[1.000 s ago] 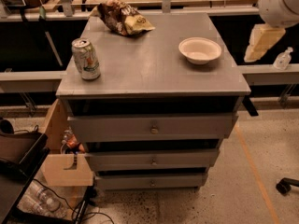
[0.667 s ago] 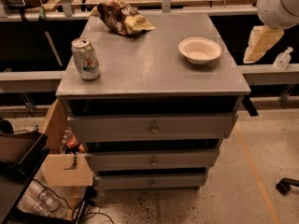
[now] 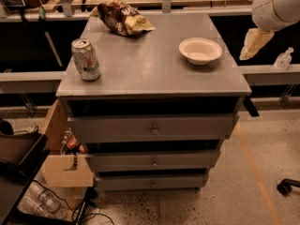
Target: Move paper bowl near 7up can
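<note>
The paper bowl [image 3: 200, 50] is off-white and shallow. It sits on the right part of the grey cabinet top [image 3: 150, 64], near the right edge. The 7up can [image 3: 86, 59] stands upright near the front left corner, silver-white with green markings. The bowl and the can are far apart across the top. My gripper [image 3: 254, 43] hangs from the white arm [image 3: 276, 6] at the upper right, beyond the cabinet's right edge. It is to the right of the bowl, apart from it, and holds nothing that I can see.
A brown and yellow snack bag [image 3: 123, 18] lies at the back left of the top. Below are several drawers [image 3: 152, 127]. A cardboard box [image 3: 65, 168] and a dark bin [image 3: 18, 153] stand at the lower left. A small bottle [image 3: 283, 59] stands on the right ledge.
My gripper and arm have moved slightly to the left, closer to the bowl. The bowl, the can and the bag have not moved.
</note>
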